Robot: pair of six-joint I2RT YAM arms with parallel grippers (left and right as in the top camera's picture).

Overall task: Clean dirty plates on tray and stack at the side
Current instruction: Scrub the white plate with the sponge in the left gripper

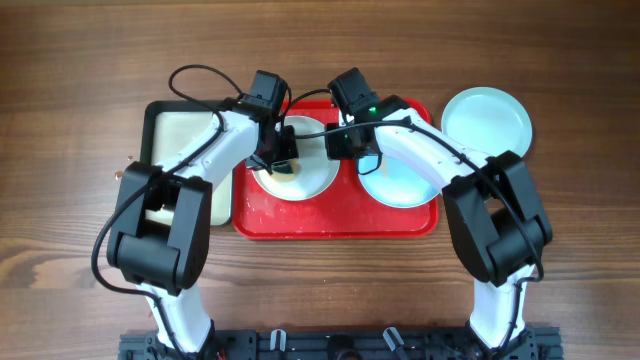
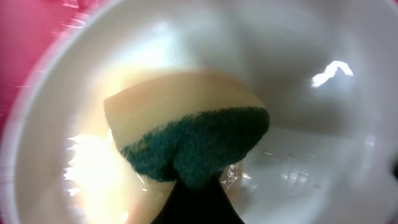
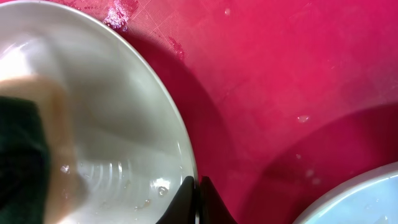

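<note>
A white plate (image 1: 310, 172) lies on the left half of the red tray (image 1: 335, 220). My left gripper (image 1: 281, 160) is shut on a yellow sponge with a green scouring face (image 2: 186, 134), pressed into the wet white plate (image 2: 323, 149). My right gripper (image 3: 197, 190) is shut on this plate's right rim (image 3: 180, 137), with one finger inside the rim and one outside. A pale light-blue plate (image 1: 400, 185) sits on the tray's right half, partly under the right arm. Another light-blue plate (image 1: 487, 120) rests on the table to the right of the tray.
A smaller dark-rimmed tray with a pale inside (image 1: 180, 135) stands to the left of the red tray. Water drops and smears lie on the red tray floor (image 3: 280, 81). The light-blue plate's edge (image 3: 360, 199) is close to the right gripper.
</note>
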